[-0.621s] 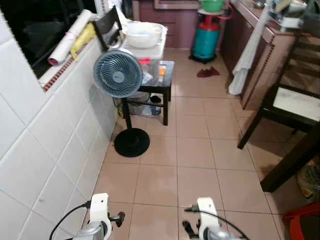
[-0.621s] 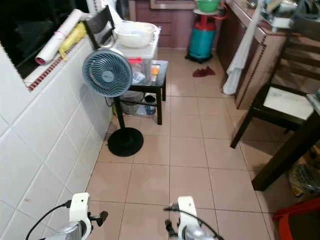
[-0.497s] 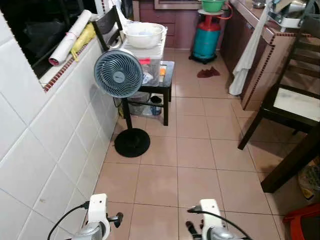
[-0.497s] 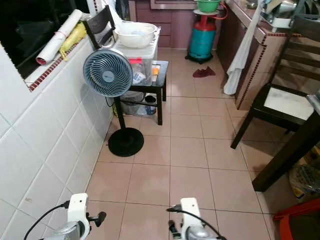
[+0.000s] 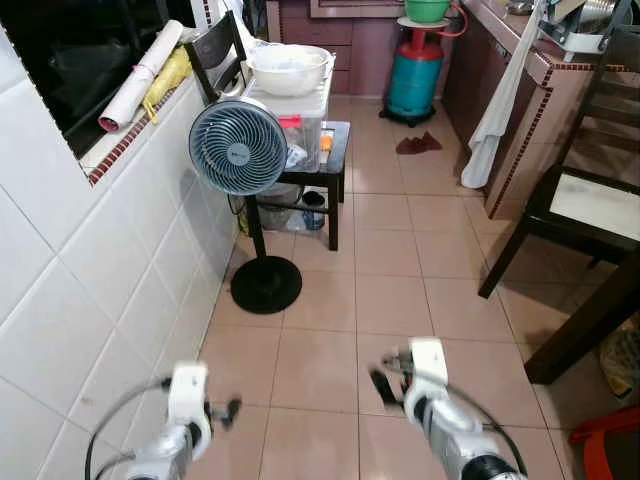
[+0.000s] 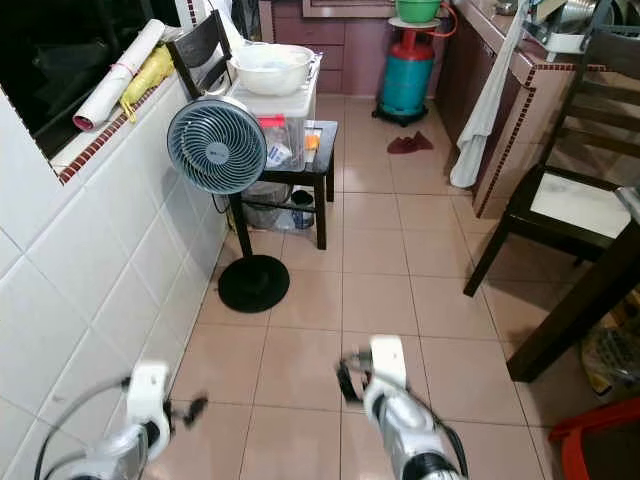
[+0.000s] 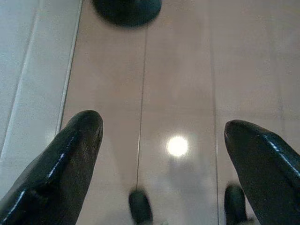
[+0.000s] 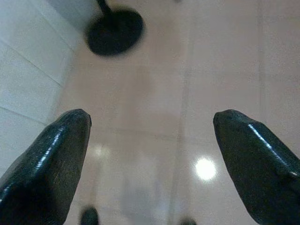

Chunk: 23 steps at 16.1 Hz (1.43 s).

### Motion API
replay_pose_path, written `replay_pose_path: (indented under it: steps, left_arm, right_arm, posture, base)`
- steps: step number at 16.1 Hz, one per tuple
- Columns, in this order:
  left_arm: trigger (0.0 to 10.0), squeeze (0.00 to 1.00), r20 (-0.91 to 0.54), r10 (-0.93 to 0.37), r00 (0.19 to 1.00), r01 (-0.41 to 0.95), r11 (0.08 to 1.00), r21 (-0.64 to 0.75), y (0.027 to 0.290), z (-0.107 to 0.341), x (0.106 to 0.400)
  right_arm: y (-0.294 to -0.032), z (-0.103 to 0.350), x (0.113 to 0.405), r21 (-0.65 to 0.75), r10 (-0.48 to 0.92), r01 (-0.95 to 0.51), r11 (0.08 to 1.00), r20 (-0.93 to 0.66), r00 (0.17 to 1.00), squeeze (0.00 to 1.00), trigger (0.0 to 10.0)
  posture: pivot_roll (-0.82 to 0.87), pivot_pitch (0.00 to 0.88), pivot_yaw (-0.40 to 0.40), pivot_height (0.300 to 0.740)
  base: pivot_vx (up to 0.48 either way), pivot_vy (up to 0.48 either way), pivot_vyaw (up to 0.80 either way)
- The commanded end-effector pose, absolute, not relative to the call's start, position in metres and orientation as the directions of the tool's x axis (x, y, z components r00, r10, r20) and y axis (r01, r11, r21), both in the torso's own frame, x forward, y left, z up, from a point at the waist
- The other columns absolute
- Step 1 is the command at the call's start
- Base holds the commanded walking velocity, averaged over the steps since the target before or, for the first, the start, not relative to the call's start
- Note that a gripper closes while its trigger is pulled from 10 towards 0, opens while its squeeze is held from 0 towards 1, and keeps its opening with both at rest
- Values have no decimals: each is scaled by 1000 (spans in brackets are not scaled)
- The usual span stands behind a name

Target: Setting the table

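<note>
Both the left gripper and the right gripper are spread wide and hold nothing, moving upward well above the bare tiled floor. The pedestal fan stands at about eleven o'clock from them, and beyond it a white bowl rests on a plastic bin at twelve. This looks like the walk-up stage: the dark table leg and chair sit at two o'clock, so the next move probably calls for fetching tableware such as that bowl, then turning right.
</note>
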<state>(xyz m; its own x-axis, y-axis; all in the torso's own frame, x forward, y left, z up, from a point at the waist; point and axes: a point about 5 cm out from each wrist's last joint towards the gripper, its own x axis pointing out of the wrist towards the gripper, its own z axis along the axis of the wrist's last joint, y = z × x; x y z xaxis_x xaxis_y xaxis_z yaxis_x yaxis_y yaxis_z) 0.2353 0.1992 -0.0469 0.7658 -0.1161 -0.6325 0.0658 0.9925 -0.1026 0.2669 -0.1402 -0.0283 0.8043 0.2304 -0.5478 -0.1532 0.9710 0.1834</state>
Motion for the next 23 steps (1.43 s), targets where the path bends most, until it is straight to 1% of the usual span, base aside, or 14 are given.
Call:
replay_pose_path:
  steps: [1,2,3,5,6,9,11,12,13,14,16,18,21,23]
  left_arm:
    - [10000,0,-533,-127,836,88,991,-99,204,-29,254]
    - [10000,0,-453,-125,883,98,992,-81,208,-16,263]
    - [10000,0,-282,-92,955,113,992,61,217,8,269]
    - [10000,0,-196,-85,977,98,993,60,225,21,260]
    - [10000,0,-189,-92,978,101,994,40,225,19,249]
    - [10000,0,-163,-60,985,61,998,4,223,26,231]
    - [10000,0,-188,-46,981,43,999,-17,222,28,214]
    - [10000,0,-214,-23,977,22,1000,-7,225,22,206]
    - [10000,0,-262,-3,965,-5,1000,-27,226,15,194]
    - [10000,0,-270,1,963,-9,1000,-28,226,15,192]
    - [10000,0,-280,-4,960,-6,999,-33,224,19,190]
    - [10000,0,-290,-11,957,-5,999,-54,224,19,189]
    - [10000,0,-274,-35,961,26,999,-35,227,26,190]
    - [10000,0,-289,-46,956,32,998,-54,228,27,191]
  right_arm:
    - [-143,-18,274,204,248,-169,964,-472,846,0,10000]
    - [-148,-10,278,206,233,-158,966,-418,878,0,10000]
    - [-154,-4,278,205,218,-150,967,-370,903,0,10000]
    - [-162,8,271,148,170,-130,980,-303,938,0,10000]
    - [-167,18,265,126,156,-128,984,-241,958,0,10000]
    - [-178,38,249,66,125,-115,991,-184,975,0,10000]
    - [-188,49,228,-63,73,-88,994,-212,975,0,10000]
    - [-187,51,218,80,125,-111,991,-200,972,0,10000]
    - [-190,49,206,72,118,-103,992,-252,960,0,10000]
    - [-191,49,205,76,103,-86,993,-268,958,0,10000]
    - [-188,55,206,7,87,-89,996,-269,959,0,10000]
    - [-181,59,207,74,122,-107,991,-253,960,0,10000]
    - [-185,65,208,27,119,-117,993,-281,952,0,10000]
    - [-184,68,207,89,142,-122,989,-278,950,0,10000]
  posture:
    - [-153,7,38,740]
    - [-149,5,40,740]
    - [-148,6,40,740]
    - [-152,18,43,740]
    - [-155,23,45,740]
    - [-167,42,51,740]
    - [-168,48,48,740]
    - [-170,52,49,740]
    - [-173,60,46,740]
    - [-167,61,44,740]
    - [-158,62,36,740]
    - [-149,67,31,740]
    - [-145,69,26,740]
    - [-146,73,32,740]
  base:
    - [0,0,0]
    - [0,0,0]
    - [0,0,0]
    - [0,0,0]
    - [0,0,0]
    - [0,0,0]
    - [0,0,0]
    - [0,0,0]
    - [0,0,0]
    - [0,0,0]
    - [0,0,0]
    - [0,0,0]
    - [0,0,0]
    - [0,0,0]
